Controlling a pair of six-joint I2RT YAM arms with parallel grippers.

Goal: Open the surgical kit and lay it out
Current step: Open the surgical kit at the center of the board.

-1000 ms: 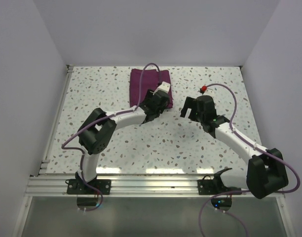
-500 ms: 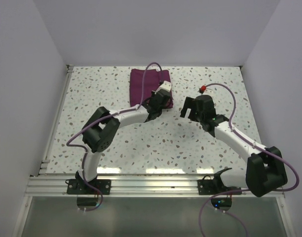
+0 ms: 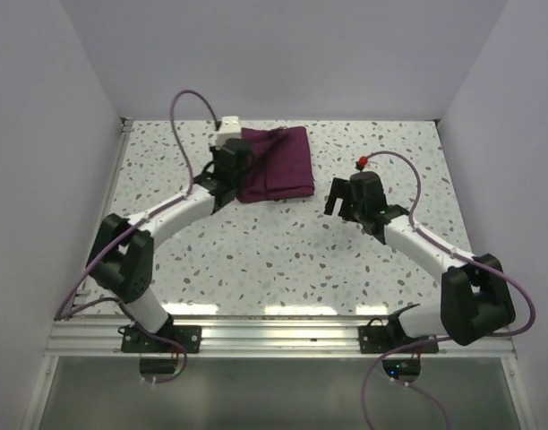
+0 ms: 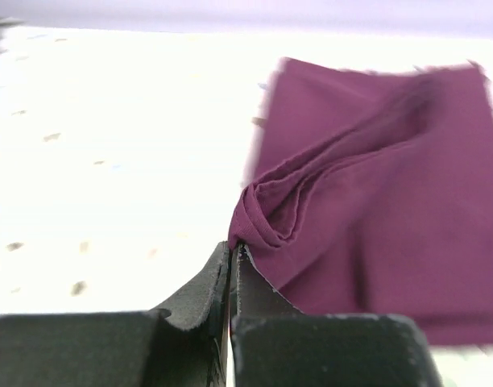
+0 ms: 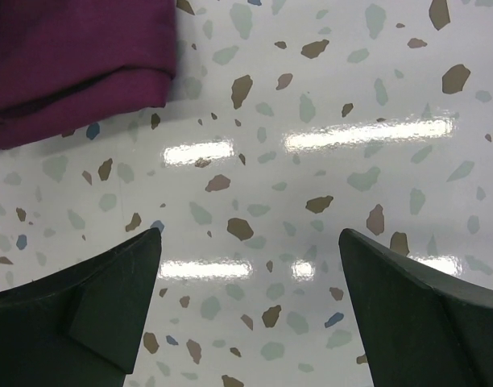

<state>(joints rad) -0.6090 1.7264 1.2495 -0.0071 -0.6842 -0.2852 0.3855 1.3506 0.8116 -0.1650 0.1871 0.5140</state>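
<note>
The surgical kit [image 3: 278, 166] is a dark purple cloth wrap lying at the far middle of the table, and its contents are hidden. My left gripper [image 3: 241, 172] sits at the wrap's left edge. In the left wrist view the left gripper [image 4: 233, 246] is shut on a bunched fold of the cloth [image 4: 375, 185], with a raised crease running away from the pinch. My right gripper [image 3: 339, 199] hovers to the right of the wrap. The right wrist view shows it [image 5: 248, 234] open over bare table, with the wrap's corner [image 5: 69, 56] at the upper left.
White walls close in the speckled table [image 3: 283, 260] on the left, back and right. A metal rail [image 3: 274, 336] with both arm bases runs along the near edge. Purple cables loop above both wrists.
My left gripper shut on the cloth and swung left across the wrap, dragging a fold with it. The right gripper edged slightly toward the wrap and stayed open.
</note>
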